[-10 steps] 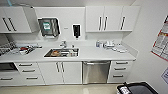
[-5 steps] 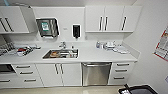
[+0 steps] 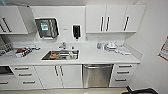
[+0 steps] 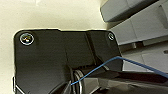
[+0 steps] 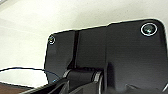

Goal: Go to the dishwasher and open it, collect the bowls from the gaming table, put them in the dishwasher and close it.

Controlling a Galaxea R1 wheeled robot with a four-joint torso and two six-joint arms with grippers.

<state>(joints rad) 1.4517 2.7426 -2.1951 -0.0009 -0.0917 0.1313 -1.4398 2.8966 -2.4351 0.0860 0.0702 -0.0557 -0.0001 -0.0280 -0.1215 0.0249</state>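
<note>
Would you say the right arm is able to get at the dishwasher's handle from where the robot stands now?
Probably not yet. The dishwasher sits shut under the counter across a stretch of floor, and nothing stands before its handle, so the way looks free once closer.

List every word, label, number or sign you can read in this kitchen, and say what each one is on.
No text can be read.
Green-and-white label on the steel wall-mounted towel dispenser: too blurred to read.
Red-and-white poster on the right wall: cut off at the edge and blurred, unreadable.
Small mark on the wall beside the black soap dispenser: too small to read.
Brushed steel dishwasher: no legible brand.
</note>
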